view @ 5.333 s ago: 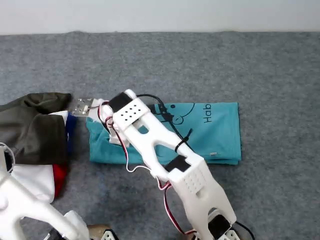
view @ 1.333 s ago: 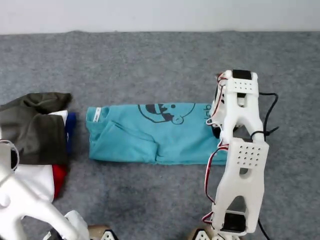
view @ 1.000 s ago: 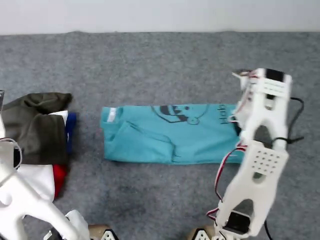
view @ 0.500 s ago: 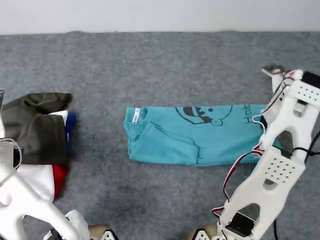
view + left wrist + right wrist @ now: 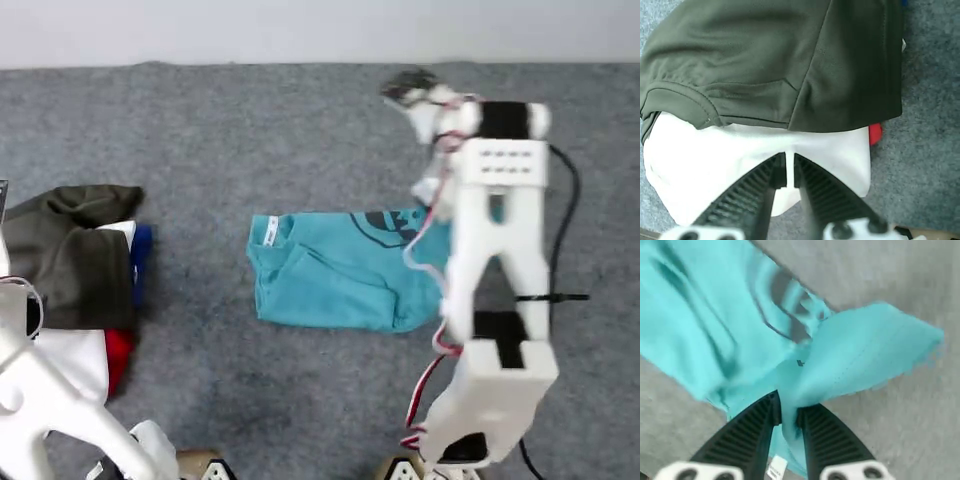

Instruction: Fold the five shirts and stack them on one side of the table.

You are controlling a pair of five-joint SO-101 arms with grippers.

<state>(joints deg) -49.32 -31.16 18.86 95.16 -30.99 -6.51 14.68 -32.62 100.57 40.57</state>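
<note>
A teal shirt (image 5: 335, 272) lies folded lengthwise at mid-table. Its right end is lifted off the grey cloth. My right gripper (image 5: 787, 412) is shut on that teal cloth (image 5: 855, 360), which hangs in a fold above the rest of the shirt. The right arm (image 5: 495, 200) stands over the shirt's right part and hides it. At the left edge lies a pile: an olive shirt (image 5: 65, 255) on top, with white (image 5: 65, 360), red (image 5: 120, 350) and blue (image 5: 142, 255) shirts under it. My left gripper (image 5: 788, 170) hovers shut over the white shirt (image 5: 740, 175) beside the olive one (image 5: 770, 60).
The table is covered in grey felt (image 5: 300, 130), with bare felt behind the teal shirt and to its right. The left arm's white body (image 5: 40, 410) fills the near left corner. A pale wall runs along the far edge.
The right arm dragged the teal shirt rightwards across the table, then lifted its right end and swung it back over the shirt. The pile and left arm stayed put.
</note>
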